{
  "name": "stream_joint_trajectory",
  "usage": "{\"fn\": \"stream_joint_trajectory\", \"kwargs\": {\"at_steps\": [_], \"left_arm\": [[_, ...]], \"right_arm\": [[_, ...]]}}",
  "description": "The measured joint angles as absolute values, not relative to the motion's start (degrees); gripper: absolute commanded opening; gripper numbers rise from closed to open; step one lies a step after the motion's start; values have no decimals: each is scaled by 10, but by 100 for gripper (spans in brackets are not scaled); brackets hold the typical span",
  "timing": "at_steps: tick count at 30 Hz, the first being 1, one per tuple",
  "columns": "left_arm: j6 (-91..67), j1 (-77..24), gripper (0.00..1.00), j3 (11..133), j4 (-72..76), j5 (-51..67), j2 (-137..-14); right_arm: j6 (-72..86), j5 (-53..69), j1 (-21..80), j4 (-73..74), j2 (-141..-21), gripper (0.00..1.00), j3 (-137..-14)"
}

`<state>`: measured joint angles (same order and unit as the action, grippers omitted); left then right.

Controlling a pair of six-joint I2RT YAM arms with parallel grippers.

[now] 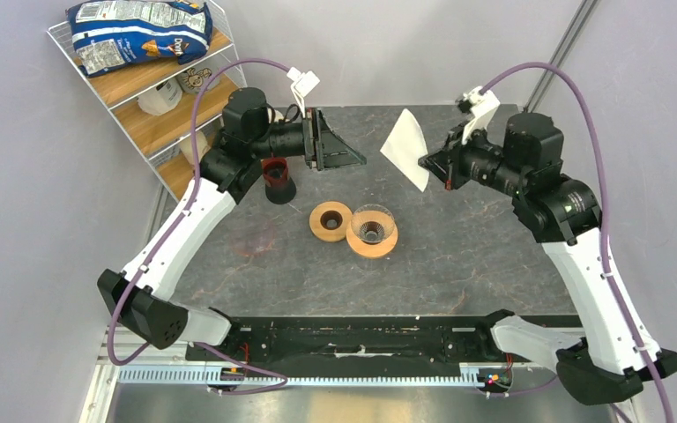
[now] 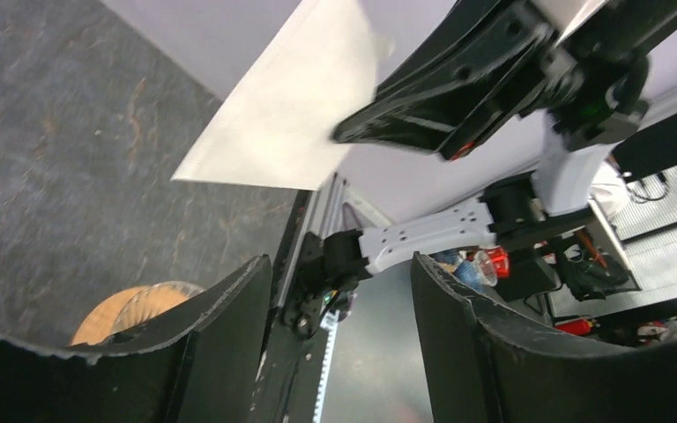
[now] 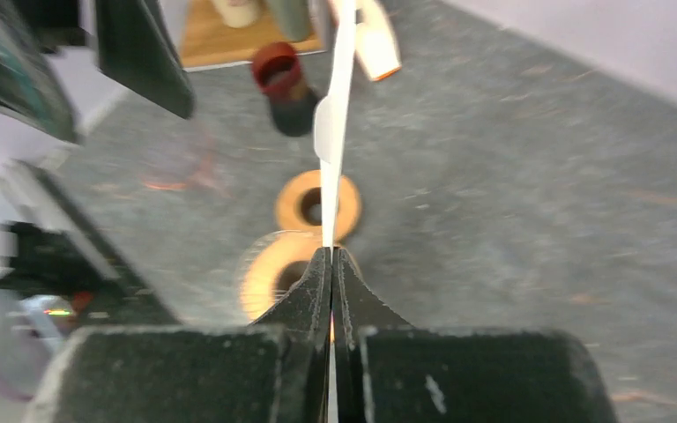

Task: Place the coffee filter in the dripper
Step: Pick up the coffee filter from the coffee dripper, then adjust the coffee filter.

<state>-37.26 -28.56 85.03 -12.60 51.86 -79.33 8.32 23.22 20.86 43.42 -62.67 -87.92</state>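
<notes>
Right claw (image 3: 331, 253) pinches coffee filter (image 1: 408, 148), edge-on in wrist view | left claw (image 2: 339, 264) spread

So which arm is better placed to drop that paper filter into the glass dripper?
Right: the right fingers pinch the coffee filter in the air; the left fingers stand open and empty.

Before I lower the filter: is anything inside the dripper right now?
Nothing in the dripper: only its ribbed glass cone shows, dark at the centre; what lies under there is hidden. The coffee filter is pinched in the right tool.
</notes>
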Motion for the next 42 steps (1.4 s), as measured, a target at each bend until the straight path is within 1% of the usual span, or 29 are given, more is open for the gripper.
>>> {"fn": "stream_joint_trajectory", "kwargs": {"at_steps": [4, 5, 10, 16, 26, 28, 33, 39, 42], "left_arm": [[-415, -286, 68, 866, -88, 527, -795], [-425, -288, 68, 868, -81, 526, -796], [-472, -304, 66, 870, -53, 520, -811], [-522, -319, 61, 870, -39, 494, -837], [-561, -322, 57, 869, -11, 465, -860], [-562, -323, 54, 869, -11, 459, -860], [-562, -324, 38, 870, -22, 442, -861], [-564, -324, 16, 869, -27, 437, -863], [-565, -324, 3, 868, -25, 437, -863]], "right_arm": [[-72, 61, 296, 427, -633, 0, -886], [-96, 35, 319, 425, -637, 0, -884], [-200, -78, 371, 404, -662, 0, -875], [-266, -133, 413, 390, -677, 0, -874], [-288, -145, 451, 382, -701, 0, -874], [-289, -145, 456, 382, -702, 0, -874], [-290, -145, 462, 382, -703, 0, -875], [-290, -145, 464, 382, -704, 0, -880], [-290, -144, 464, 382, -704, 0, -882]]}}
